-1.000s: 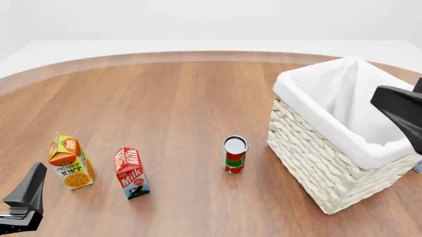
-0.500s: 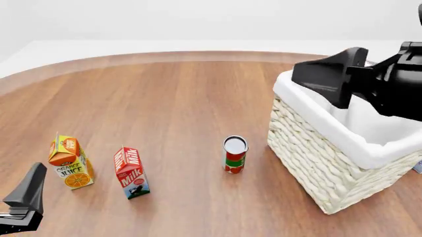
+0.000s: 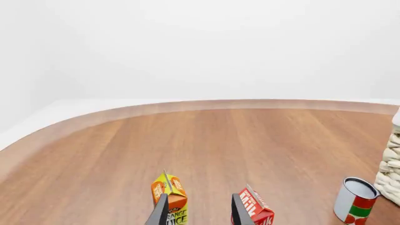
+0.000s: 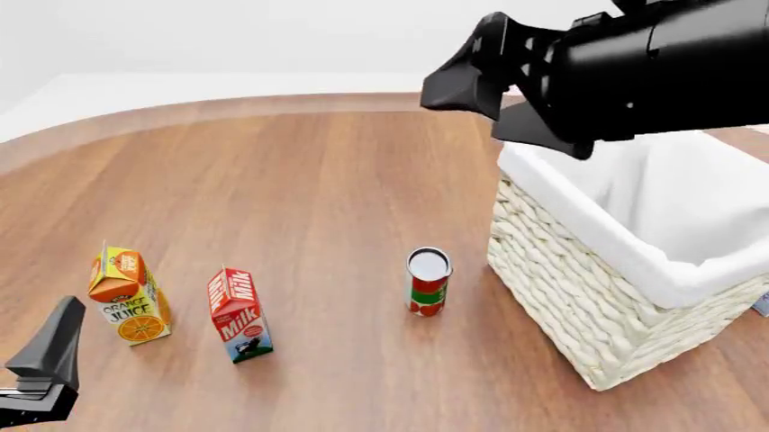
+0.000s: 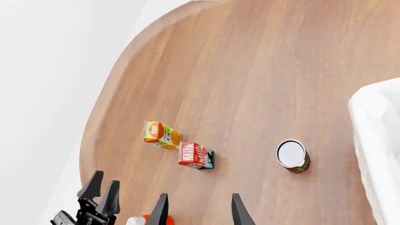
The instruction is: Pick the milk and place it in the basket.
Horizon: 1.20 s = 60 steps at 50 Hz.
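The milk [image 4: 240, 315] stands upright on the wooden table at front left, red top and blue-white base; it also shows as milk [image 5: 195, 156] and milk [image 3: 256, 211]. The basket [image 4: 577, 306], cream wicker with a white cloth lining, sits at the right. My left gripper [image 4: 60, 333] is low at the front left corner, open and empty, short of the cartons; its fingers [image 3: 159, 213] frame the gap between the two cartons. My right gripper [image 4: 447, 85] hangs high above the table by the basket's far left corner, open and empty, its fingers [image 5: 237, 211] spread.
An orange juice carton [image 4: 126, 295] stands just left of the milk. A red-and-green can [image 4: 428, 282] with a white top stands between the milk and the basket. The table's curved far edge [image 4: 301, 103] runs across the back. The left arm [image 5: 93, 201] shows in the right wrist view.
My right arm has swung up and leftward, from the basket's right side to high above its far left corner. The left arm and all objects have stayed put.
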Available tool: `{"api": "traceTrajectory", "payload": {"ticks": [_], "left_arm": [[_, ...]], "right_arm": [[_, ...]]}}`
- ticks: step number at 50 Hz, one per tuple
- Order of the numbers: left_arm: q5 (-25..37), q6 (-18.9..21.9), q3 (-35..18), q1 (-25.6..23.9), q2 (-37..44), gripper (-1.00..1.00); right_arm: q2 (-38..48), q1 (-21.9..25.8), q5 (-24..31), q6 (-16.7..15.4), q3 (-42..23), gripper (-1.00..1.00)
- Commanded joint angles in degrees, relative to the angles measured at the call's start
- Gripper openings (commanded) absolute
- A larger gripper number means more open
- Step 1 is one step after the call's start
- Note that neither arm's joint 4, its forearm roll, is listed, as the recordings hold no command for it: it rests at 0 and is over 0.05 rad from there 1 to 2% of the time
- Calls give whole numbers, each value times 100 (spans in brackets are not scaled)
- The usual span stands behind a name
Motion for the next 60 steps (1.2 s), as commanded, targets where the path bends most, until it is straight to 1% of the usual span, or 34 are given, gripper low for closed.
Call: {"api": "traceTrajectory", "payload": {"ticks": [1,2,4,5,6,7,9,11,12,15,17,19,21,22,23,25,28,29,32,33,36,37,43,47,51,60], "left_arm": [[0,0,0,0,0,100],[0,0,0,0,0,100],[0,0,0,0,0,100],[0,0,0,0,0,100],[0,0,0,0,0,100],[0,0,0,0,0,100],[0,0,0,0,0,100],[0,0,0,0,0,100],[0,0,0,0,0,100],[0,0,0,0,0,100],[0,0,0,0,0,100],[0,0,0,0,0,100],[0,0,0,0,0,100],[0,0,0,0,0,100],[0,0,0,0,0,100],[0,0,0,0,0,100],[0,0,0,0,0,100],[0,0,0,0,0,100],[0,0,0,0,0,100],[0,0,0,0,0,100],[0,0,0,0,0,100],[0,0,0,0,0,100],[0,0,0,0,0,100],[0,0,0,0,0,100],[0,0,0,0,0,100],[0,0,0,0,0,100]], "right_arm": [[929,268,591,526,-1009,100],[1039,213,710,458,-1232,100],[1216,207,880,457,-1438,100],[1320,209,932,423,-1669,100],[1391,233,985,496,-1694,100],[1502,167,1102,439,-1854,100],[1565,192,1132,468,-1976,100],[1711,277,1210,598,-2160,100],[1793,263,1273,573,-2297,100],[2060,313,1510,630,-2557,100],[2273,243,1723,528,-2860,100],[2397,345,1796,600,-2999,100],[2620,263,2053,431,-3324,100],[2623,263,2058,431,-3332,100],[2740,345,2115,502,-3411,100],[2821,333,2207,473,-3482,100],[3014,460,2351,571,-3621,100],[3093,422,2451,502,-3740,100],[3265,484,2582,536,-3996,100],[3456,585,2730,567,-4153,100],[3519,626,2745,579,-4195,100],[4042,1033,2748,594,-4264,100],[4185,1182,2748,691,-4332,100],[4270,1211,2748,696,-4380,100],[4324,1342,2747,782,-4317,100],[4427,1485,2748,818,-4341,100]]}}
